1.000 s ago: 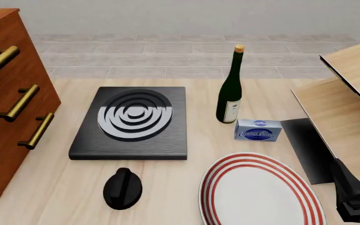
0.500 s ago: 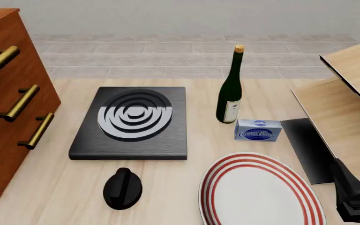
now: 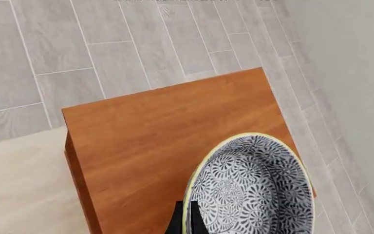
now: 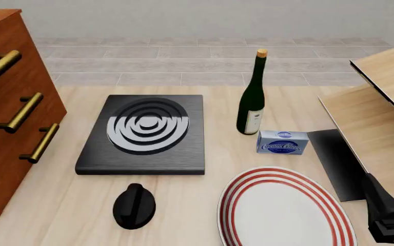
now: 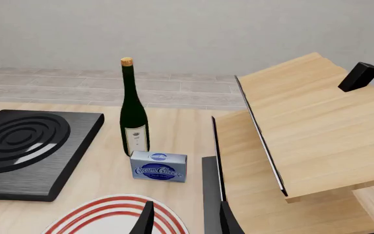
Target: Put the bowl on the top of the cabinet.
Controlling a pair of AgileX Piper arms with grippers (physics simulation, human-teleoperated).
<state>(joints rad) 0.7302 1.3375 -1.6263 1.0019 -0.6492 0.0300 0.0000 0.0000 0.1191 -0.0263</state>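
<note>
Bowl (image 3: pixel 252 187), its rim pinched in the left hand (image 3: pixel 188 225), hangs directly above the cabinet (image 3: pixel 148 146) top; right hand (image 5: pixel 183 217) rests part-open, empty.

From our fixed front camera we look forward and down across the pale wooden worktop (image 4: pixel 67 205), with the tall reddish-brown wooden cabinet (image 4: pixel 8 118) at its left edge. Our left wrist camera hangs high, facing straight down onto that cabinet's flat top (image 3: pixel 154 146) and the grey plank floor (image 3: pixel 57 48). Our right wrist camera sits low and near, sharing the dark green glass wine bottle (image 5: pixel 134 109) with the front view.
</note>
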